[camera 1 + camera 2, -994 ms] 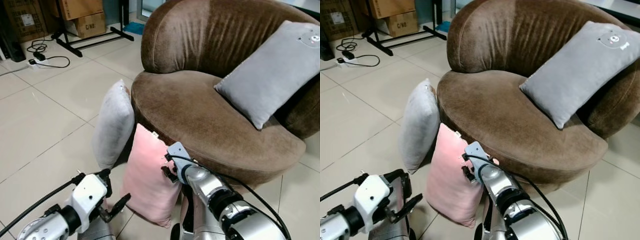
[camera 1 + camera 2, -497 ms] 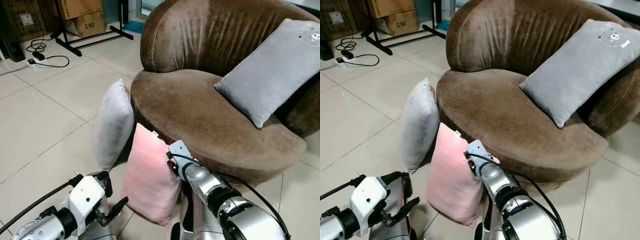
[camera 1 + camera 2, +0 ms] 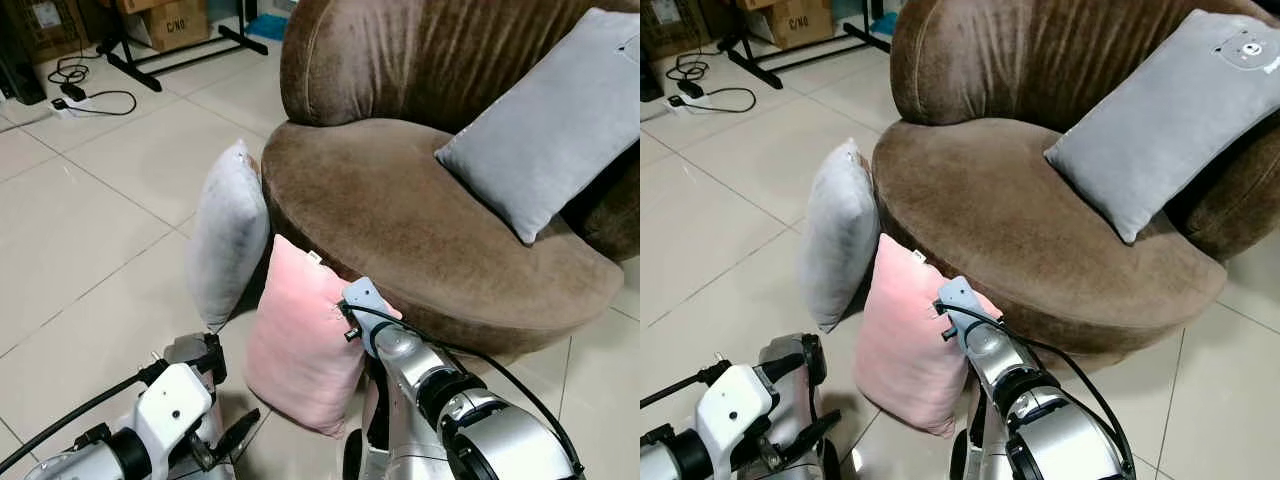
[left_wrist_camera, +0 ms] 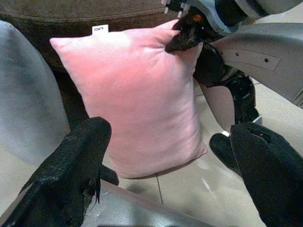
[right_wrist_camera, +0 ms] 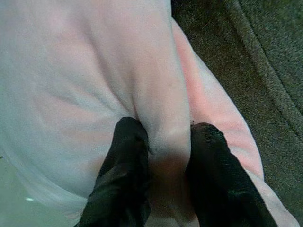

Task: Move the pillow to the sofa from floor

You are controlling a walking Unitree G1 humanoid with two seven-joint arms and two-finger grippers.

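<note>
A pink pillow stands on edge on the floor, leaning against the front of the brown sofa. My right gripper is shut on a fold of the pink pillow at its upper right corner; in the left eye view the right gripper sits at that corner. My left gripper is open, held well above the floor and a little short of the pink pillow, with its fingers wide apart.
A grey pillow leans on the sofa just left of the pink one. Another grey pillow lies on the sofa seat at the right. Cables and a power strip, a stand and cardboard boxes are at the far left.
The camera has dipped and come closer. My right gripper has pressed into the pink pillow's top corner and closed on it. The left gripper has stayed at about the same height.
</note>
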